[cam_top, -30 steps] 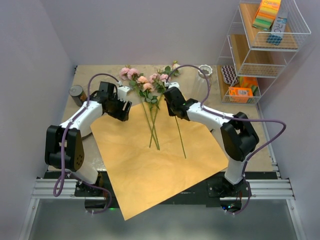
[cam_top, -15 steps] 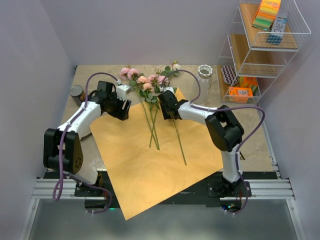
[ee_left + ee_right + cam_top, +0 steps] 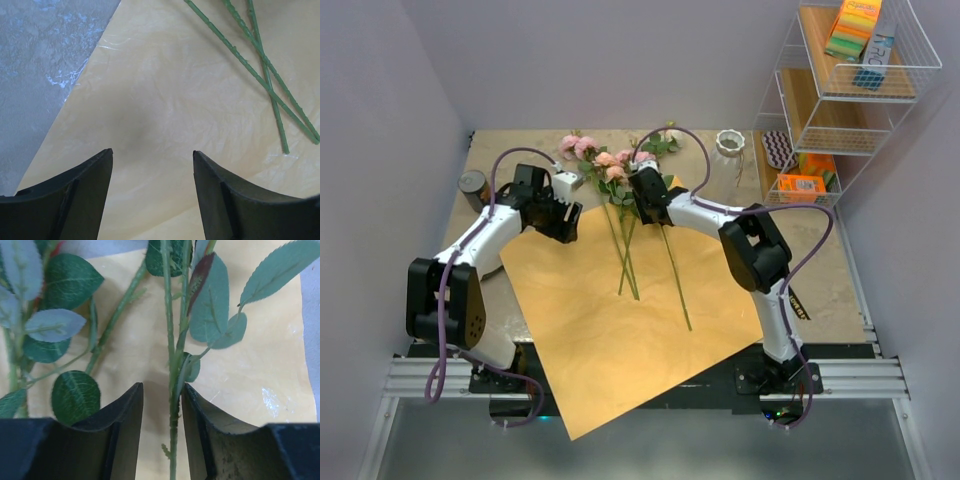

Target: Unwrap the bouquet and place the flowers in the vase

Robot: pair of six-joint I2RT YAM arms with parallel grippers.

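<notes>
While the flowers (image 3: 616, 172) lie loose on the unfolded orange paper (image 3: 620, 330) covering the surface (image 3: 520, 145), the right end effector (image 3: 162, 390) straddles one green stem (image 3: 168, 330), fingers narrowly parted. The left end effector (image 3: 152, 155) hangs wide open above bare paper. The vase (image 3: 730, 142) stands well apart at the far right.

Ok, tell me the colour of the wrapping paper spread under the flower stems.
The paper is plain orange, best seen in the top external view.
</notes>
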